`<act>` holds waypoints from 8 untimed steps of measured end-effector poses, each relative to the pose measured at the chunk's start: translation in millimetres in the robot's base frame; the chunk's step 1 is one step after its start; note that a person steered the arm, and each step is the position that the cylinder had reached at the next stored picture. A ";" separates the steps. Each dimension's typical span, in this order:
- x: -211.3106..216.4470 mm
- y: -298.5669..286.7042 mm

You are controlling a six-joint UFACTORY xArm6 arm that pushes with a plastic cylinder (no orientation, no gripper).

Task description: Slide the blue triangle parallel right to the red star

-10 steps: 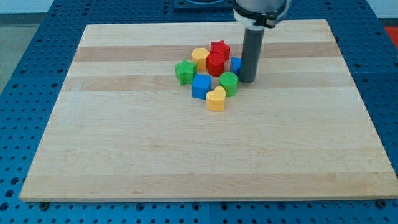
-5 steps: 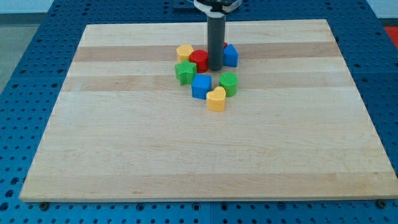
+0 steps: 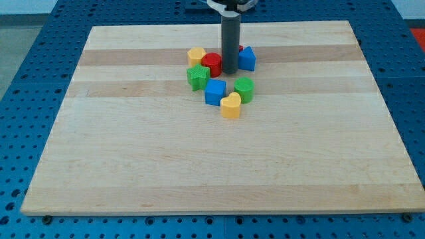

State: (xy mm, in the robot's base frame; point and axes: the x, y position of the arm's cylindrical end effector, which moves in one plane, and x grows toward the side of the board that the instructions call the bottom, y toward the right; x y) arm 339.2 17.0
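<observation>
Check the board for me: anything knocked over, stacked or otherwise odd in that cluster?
Nothing is toppled or stacked. One oddity: my tip stands between the red cylinder and the blue triangle, and the rod hides nearly all of the red star.

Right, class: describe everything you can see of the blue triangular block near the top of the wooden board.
The blue triangular block looks like matte solid plastic, with a paler top face and darker sides. It rests flat on the pale wooden board, at the view's right of the cluster. The dark rod stands close on its left, my tip near its lower left corner; whether they touch is unclear. A sliver of the red star block shows just behind it, mostly hidden by the rod.
</observation>
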 end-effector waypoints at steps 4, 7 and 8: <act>2.6 23.9; -0.9 49.0; -11.8 63.4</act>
State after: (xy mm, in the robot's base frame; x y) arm 327.4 80.4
